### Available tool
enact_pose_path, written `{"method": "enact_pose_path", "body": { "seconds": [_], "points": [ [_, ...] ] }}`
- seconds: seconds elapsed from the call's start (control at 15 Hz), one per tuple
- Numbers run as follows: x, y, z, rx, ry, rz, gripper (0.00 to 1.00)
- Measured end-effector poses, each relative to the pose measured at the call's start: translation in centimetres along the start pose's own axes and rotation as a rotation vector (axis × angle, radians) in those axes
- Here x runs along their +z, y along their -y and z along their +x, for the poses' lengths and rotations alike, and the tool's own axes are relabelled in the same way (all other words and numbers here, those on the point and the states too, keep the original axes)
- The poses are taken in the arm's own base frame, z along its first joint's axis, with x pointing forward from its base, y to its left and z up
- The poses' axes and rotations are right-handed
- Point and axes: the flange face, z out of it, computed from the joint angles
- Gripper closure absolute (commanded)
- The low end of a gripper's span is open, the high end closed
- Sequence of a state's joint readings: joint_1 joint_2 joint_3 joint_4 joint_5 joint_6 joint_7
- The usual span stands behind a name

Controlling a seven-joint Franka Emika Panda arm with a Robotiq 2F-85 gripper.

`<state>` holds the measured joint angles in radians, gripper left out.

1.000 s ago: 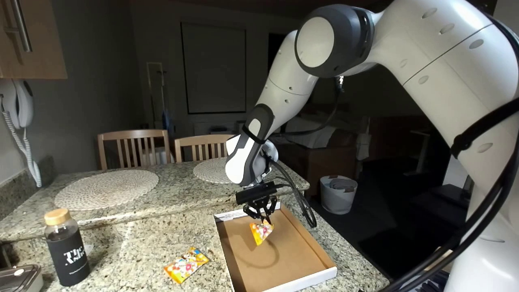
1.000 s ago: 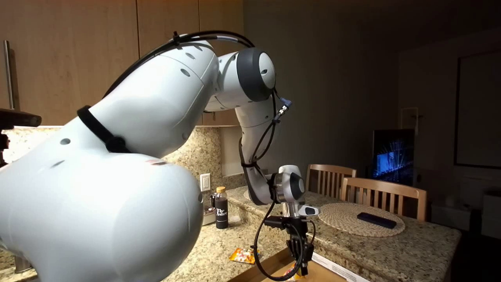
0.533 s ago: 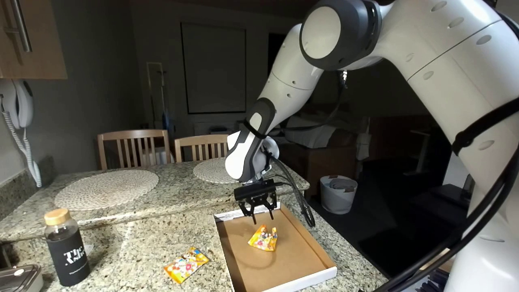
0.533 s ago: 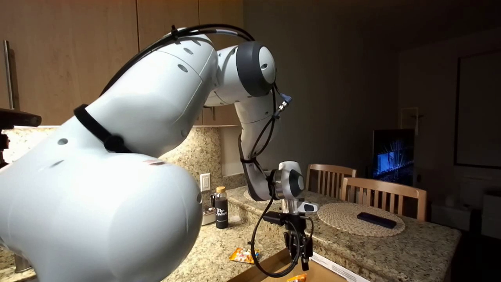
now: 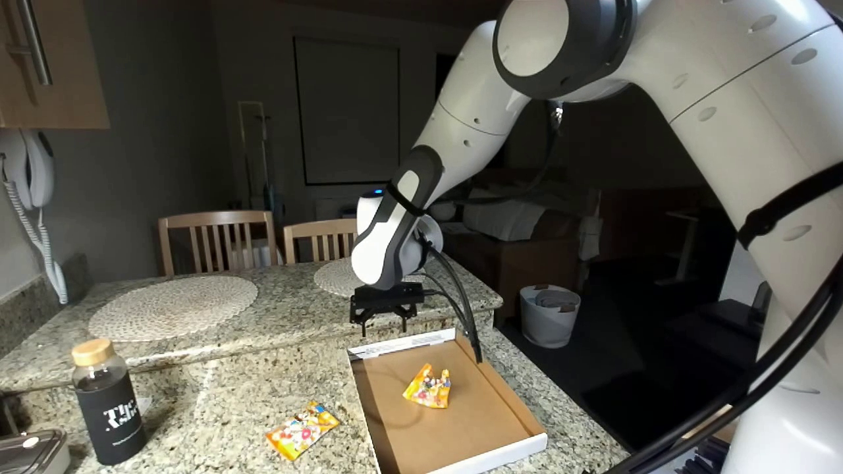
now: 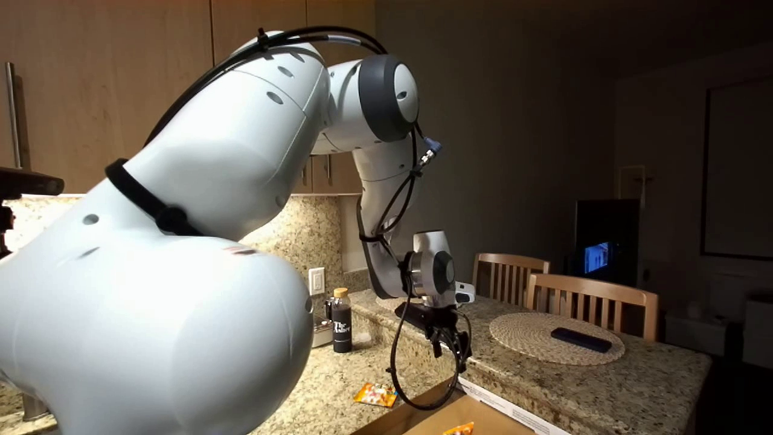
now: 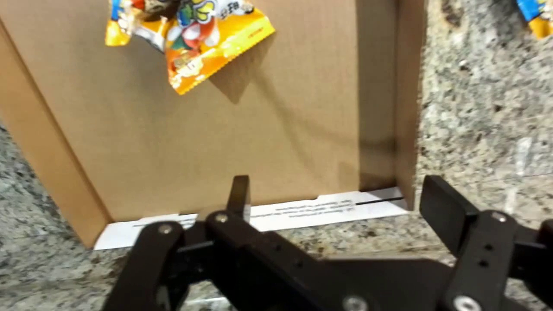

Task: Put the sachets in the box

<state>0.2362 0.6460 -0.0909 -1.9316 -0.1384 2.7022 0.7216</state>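
One yellow sachet (image 5: 429, 388), crumpled and partly folded, lies inside the shallow brown box (image 5: 500, 454); the wrist view has this sachet (image 7: 216, 39) at its top. A second sachet (image 5: 301, 431) rests flat on the granite beside the box; an exterior view also shows this counter sachet (image 6: 375, 394), and its corner enters the wrist view at upper right. My gripper (image 5: 384, 329) hovers above the box's far edge, apart from both packets. In the wrist view the gripper (image 7: 335, 185) is wide open, with the box's brown floor, the sachet in it, the white flap and granite visible beyond its fingers (image 7: 447, 211).
A dark bottle with a tan lid (image 5: 110, 408) stands at the left, near a lidded container (image 5: 39, 454). Behind the box rises a stepped granite ledge bearing round placemats (image 5: 174, 307). A phone (image 6: 581, 339) lies on one placemat. Black cables hang beside the gripper.
My gripper has opened and let go of a sachet, which dropped onto the box floor. The arm has since risen and shifted toward the box's far left corner. The counter sachet stayed put.
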Motion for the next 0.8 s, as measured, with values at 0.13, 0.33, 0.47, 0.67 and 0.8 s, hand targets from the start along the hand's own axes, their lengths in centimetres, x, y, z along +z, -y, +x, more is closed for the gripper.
{"method": "enact_pose_path", "body": {
  "seconds": [0.13,0.33,0.47,0.67,0.8],
  "points": [
    [-0.1,1.9,-1.1,-0.080,0.023,0.042,0.00],
    [-0.1,4.5,-2.4,-0.204,0.053,0.103,0.00],
    [0.1,6.1,-2.2,-0.273,0.050,0.126,0.00],
    [0.7,8.3,-0.9,-0.276,0.054,0.147,0.00],
    [1.8,9.9,-0.4,-0.265,0.071,0.158,0.00]
  ]
}}
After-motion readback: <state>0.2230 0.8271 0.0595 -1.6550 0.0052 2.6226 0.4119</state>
